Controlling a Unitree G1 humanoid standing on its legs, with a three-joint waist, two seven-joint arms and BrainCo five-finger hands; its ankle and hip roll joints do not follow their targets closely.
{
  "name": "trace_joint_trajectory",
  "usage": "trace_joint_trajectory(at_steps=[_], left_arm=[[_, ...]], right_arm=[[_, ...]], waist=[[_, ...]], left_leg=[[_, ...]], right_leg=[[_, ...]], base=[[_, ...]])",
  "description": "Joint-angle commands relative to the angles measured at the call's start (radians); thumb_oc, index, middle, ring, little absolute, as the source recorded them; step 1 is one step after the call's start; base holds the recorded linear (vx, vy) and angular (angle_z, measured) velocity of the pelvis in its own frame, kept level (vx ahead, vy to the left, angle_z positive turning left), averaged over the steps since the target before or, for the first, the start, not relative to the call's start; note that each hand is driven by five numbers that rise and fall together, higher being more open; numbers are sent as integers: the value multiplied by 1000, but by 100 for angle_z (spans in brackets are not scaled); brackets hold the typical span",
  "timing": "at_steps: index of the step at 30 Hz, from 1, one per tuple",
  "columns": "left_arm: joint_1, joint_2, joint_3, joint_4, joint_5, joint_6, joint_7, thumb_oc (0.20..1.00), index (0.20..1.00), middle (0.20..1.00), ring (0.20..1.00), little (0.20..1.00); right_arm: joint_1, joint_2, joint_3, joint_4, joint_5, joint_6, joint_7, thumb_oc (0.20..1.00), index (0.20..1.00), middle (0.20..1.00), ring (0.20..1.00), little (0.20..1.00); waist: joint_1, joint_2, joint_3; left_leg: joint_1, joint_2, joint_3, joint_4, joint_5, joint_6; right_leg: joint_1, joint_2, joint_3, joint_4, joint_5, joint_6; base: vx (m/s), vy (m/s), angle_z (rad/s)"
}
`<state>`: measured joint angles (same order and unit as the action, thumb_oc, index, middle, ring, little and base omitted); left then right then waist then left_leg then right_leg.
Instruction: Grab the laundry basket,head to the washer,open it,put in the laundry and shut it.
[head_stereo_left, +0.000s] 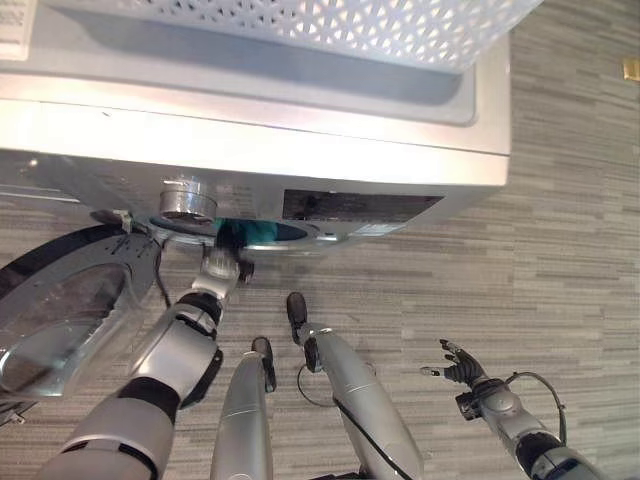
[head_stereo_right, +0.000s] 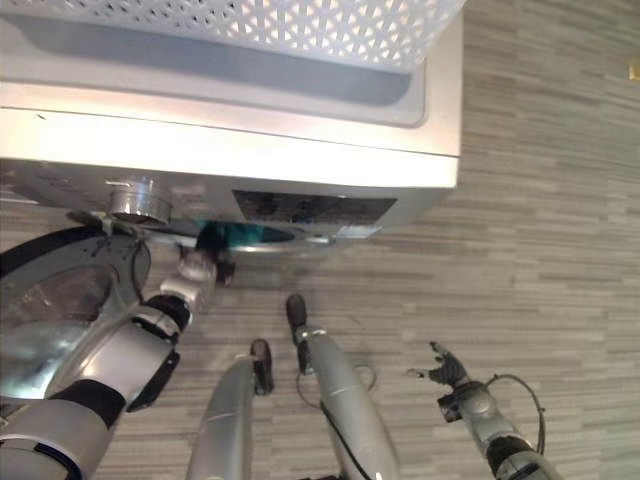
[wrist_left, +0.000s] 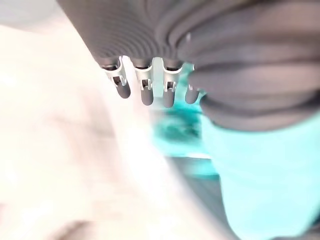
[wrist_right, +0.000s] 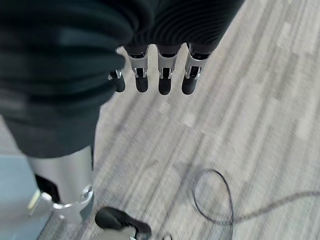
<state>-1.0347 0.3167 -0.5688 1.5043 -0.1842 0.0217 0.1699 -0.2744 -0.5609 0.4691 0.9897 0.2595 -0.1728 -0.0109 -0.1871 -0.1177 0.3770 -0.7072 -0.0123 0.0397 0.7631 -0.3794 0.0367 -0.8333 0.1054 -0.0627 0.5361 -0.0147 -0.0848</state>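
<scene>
A white perforated laundry basket (head_stereo_left: 400, 30) rests on top of the silver washer (head_stereo_left: 300, 140). The washer's round glass door (head_stereo_left: 70, 300) is swung open to the left. My left hand (head_stereo_left: 222, 265) is at the mouth of the drum, where teal laundry (head_stereo_left: 258, 232) lies just inside. In the left wrist view its fingers (wrist_left: 146, 92) are straight, and the teal cloth (wrist_left: 260, 180) lies past and beside them. My right hand (head_stereo_left: 462, 368) hangs low on the right over the floor, its fingers (wrist_right: 160, 75) relaxed and holding nothing.
A chrome knob (head_stereo_left: 187, 198) and a dark control panel (head_stereo_left: 360, 207) line the washer's front above the opening. Grey striped carpet (head_stereo_left: 560, 250) spreads to the right of the washer. A small yellow object (head_stereo_left: 631, 68) lies at the far right edge.
</scene>
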Motion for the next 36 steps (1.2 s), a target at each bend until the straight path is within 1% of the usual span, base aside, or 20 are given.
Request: trace_joint_trajectory(at_steps=[1,2,6,9,11,16,17,18,19,20,22,23,24,25,26,27,28,29,30,36], left_arm=[[-98,74,16,-44,210,-12,23,1000,1000,1000,1000,1000],[-131,84,-130,-90,470,5,20,1000,1000,1000,1000,1000],[-132,82,-105,-126,454,-9,33,1000,1000,1000,1000,1000],[-106,85,67,-196,143,-93,95,1000,1000,1000,1000,1000],[-44,52,295,-331,-388,-211,85,1000,1000,1000,1000,1000],[-88,75,78,-189,91,-97,119,1000,1000,1000,1000,1000],[-135,98,-32,-168,322,-51,166,1000,1000,1000,1000,1000],[-147,110,-133,-202,472,-37,129,1000,1000,1000,1000,1000],[-132,106,-145,-188,503,-16,99,1000,1000,1000,1000,1000],[-108,94,-88,-134,431,-3,71,1000,1000,1000,1000,1000],[-123,88,-44,-143,359,-35,67,1000,1000,1000,1000,1000],[-146,102,-79,-176,444,-22,118,1000,1000,1000,1000,1000],[-141,101,-150,-221,489,-42,47,1000,1000,1000,1000,1000],[-141,101,-151,-221,489,-42,46,1000,1000,1000,1000,1000],[-151,99,-36,-191,351,-39,114,1000,1000,1000,1000,1000],[-160,104,-62,-217,371,-50,107,1000,1000,1000,1000,1000],[-148,99,-10,-207,301,-57,121,1000,1000,1000,1000,1000],[-162,104,3,-208,304,-59,162,1000,1000,1000,1000,1000],[-187,122,-40,-259,406,-62,228,1000,1000,1000,1000,1000],[-125,135,-9,-271,421,-64,306,1000,1000,1000,1000,1000]], right_arm=[[49,-29,-33,-3,-2,4,10,1000,1000,1000,1000,1000],[50,-47,-28,-48,-34,-11,3,1000,1000,1000,1000,1000],[75,-46,-37,-55,-46,-19,9,1000,1000,1000,1000,1000],[105,-32,-42,-61,-42,-27,-11,1000,1000,1000,1000,1000],[129,7,-42,-29,-33,-30,-35,1000,1000,1000,1000,1000],[85,10,-8,-13,-41,-32,-39,1000,1000,1000,1000,1000],[86,6,3,-16,-60,-36,-38,1000,1000,1000,1000,1000],[86,-6,0,-47,-67,-41,-39,1000,1000,1000,1000,1000],[85,-15,-9,-59,-67,-46,-37,1000,1000,1000,1000,1000],[78,-22,-17,-47,-60,-46,-31,1000,1000,1000,1000,1000],[81,-31,-26,-41,-51,-39,-27,1000,1000,1000,1000,1000],[85,-18,-24,-21,-48,-38,-26,1000,1000,1000,1000,1000],[83,-24,-21,-33,-55,-38,-26,1000,1000,1000,1000,1000],[84,-24,-22,-33,-55,-38,-26,1000,1000,1000,1000,1000],[91,-17,-16,-29,-50,-33,-19,1000,1000,1000,1000,1000],[95,-21,-20,-41,-49,-37,-20,1000,1000,1000,1000,1000],[100,-25,-23,-42,-48,-38,-20,1000,1000,1000,1000,1000],[108,-21,-18,-39,-51,-39,-20,1000,1000,1000,1000,1000],[117,-17,-16,-40,-60,-50,-26,1000,1000,1000,1000,1000],[120,-10,-22,-51,-71,-82,-61,1000,1000,1000,1000,1000]], waist=[[-46,-21,-48],[-51,-19,-53],[-42,-15,-42],[-29,-10,-28],[-18,-8,-17],[-26,-13,-9],[-27,-8,-12],[-27,-4,-11],[-24,-3,-11],[-21,0,-12],[-19,5,-12],[-12,12,-13],[-15,12,-12],[-14,11,-11],[-11,15,-9],[-13,11,-8],[-12,9,-7],[-11,10,-6],[-10,11,-5],[-6,2,7]], left_leg=[[-100,9,-62,70,31,11],[-114,13,-64,78,29,14],[-123,15,-66,76,33,19],[-135,3,-67,82,35,21],[-144,-6,-72,99,20,28],[-127,0,-51,67,39,27],[-132,-1,-50,64,44,25],[-133,2,-48,64,42,24],[-136,5,-45,68,39,24],[-144,6,-42,75,38,25],[-151,6,-42,81,38,25],[-153,1,-47,81,43,24],[-153,3,-47,81,42,24],[-153,3,-46,82,42,24],[-155,-2,-49,77,47,24],[-155,-3,-48,76,47,24],[-155,-3,-47,74,48,25],[-157,-7,-50,75,49,24],[-157,-8,-50,71,49,24],[-146,-9,-43,51,55,27]], right_leg=[[35,-40,31,48,-108,109],[31,-40,29,39,-96,119],[22,-42,25,38,-92,123],[12,-46,30,46,-95,117],[4,-43,35,51,-102,114],[21,-41,50,4,-71,115],[18,-43,51,0,-69,116],[14,-42,53,2,-69,118],[12,-41,53,6,-72,118],[8,-42,54,8,-71,119],[2,-44,52,10,-70,119],[1,-47,49,9,-70,116],[1,-47,49,8,-70,118],[1,-47,49,8,-70,118],[3,-52,46,4,-65,116],[3,-51,47,3,-63,116],[2,-53,45,0,-61,116],[3,-55,45,-3,-60,115],[4,-55,44,-9,-58,117],[12,-55,51,-37,-45,123]], base=[[-20,25,-5],[-30,28,-6],[-24,32,-8],[-26,37,-5],[0,18,1],[-16,35,-4],[-14,55,-26],[-11,35,-17],[-16,37,-9],[-24,28,-5],[-22,4,-9],[-15,-16,-5],[-9,-15,4],[-21,-8,9],[-23,-11,7],[-26,-13,7],[-14,-9,7],[-7,-9,6],[0,0,0],[0,0,0]])
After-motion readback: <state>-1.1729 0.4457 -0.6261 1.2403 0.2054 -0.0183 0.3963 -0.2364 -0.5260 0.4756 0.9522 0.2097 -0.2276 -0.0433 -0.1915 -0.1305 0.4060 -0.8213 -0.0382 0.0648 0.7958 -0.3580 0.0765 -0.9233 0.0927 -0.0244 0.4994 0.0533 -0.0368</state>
